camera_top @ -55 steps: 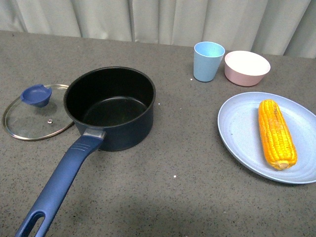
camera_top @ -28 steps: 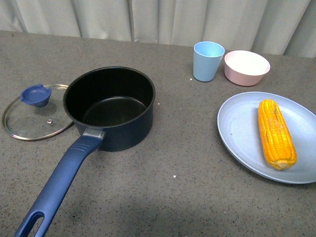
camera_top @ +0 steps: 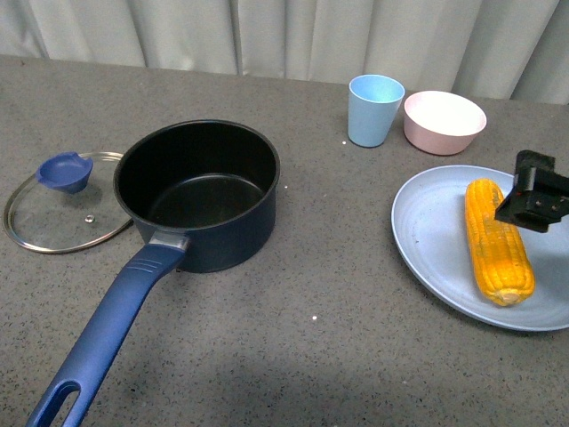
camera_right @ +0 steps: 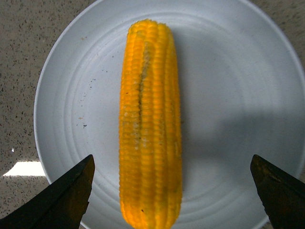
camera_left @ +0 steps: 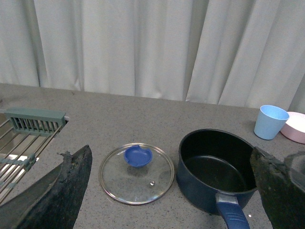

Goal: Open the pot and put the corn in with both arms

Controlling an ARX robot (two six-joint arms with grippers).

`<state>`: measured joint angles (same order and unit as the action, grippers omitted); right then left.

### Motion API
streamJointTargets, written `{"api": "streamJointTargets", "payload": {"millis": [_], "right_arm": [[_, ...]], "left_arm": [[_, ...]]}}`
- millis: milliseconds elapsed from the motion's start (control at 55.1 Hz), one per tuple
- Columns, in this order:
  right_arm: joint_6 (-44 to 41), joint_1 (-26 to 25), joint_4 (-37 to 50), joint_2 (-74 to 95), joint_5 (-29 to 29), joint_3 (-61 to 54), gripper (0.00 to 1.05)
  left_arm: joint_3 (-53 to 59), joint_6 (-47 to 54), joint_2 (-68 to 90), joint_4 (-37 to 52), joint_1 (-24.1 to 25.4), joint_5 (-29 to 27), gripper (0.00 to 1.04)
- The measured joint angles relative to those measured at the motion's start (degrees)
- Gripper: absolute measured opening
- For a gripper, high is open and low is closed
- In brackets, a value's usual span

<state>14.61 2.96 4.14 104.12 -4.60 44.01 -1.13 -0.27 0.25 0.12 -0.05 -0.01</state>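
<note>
Grey speckled countertop [camera_top: 338, 302] stretched before pale curtains [camera_top: 267, 36]. On a blue plate [camera_top: 427, 231] at the right lay the corn [camera_top: 498, 240], long axis running away from the robot. Directly above hung the right gripper [camera_top: 536, 194], jaws wide and empty, one finger [camera_right: 66, 195] either side of the cob's width. Well to the left sat the pot [camera_top: 200, 191], open, glass lid [camera_top: 58, 200] beside it; the left gripper [camera_left: 171, 195], also wide and empty, pointed about level toward the curtains.
</note>
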Motion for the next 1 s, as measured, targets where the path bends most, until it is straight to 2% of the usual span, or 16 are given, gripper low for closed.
{"api": "streamJointTargets", "payload": {"millis": [363,417,798,907,998], "right_arm": [[2.19,3.13,-1.38,9.27,1.53,6.60,0.96],[2.38,3.19,-1.64,9.62,1.51,7.06,0.93],[2.86,3.08,-2.97,9.90,0.72,7.89,0.37],[2.86,3.08,-3.63,9.05,-1.05,7.69,0.23],[3.32,3.17,-3.72,5.62,-5.31,6.34,0.16]], "left_arm": [[0.00,0.00,0.00,0.00,0.00,0.00,0.98],[0.00,0.00,0.00,0.00,0.00,0.00,0.98],[0.00,0.00,-0.02,0.00,0.00,0.00,0.98],[0.00,0.00,-0.02,0.00,0.00,0.00,0.98],[0.00,-0.02,-0.02,0.00,0.00,0.00,0.98]]}}
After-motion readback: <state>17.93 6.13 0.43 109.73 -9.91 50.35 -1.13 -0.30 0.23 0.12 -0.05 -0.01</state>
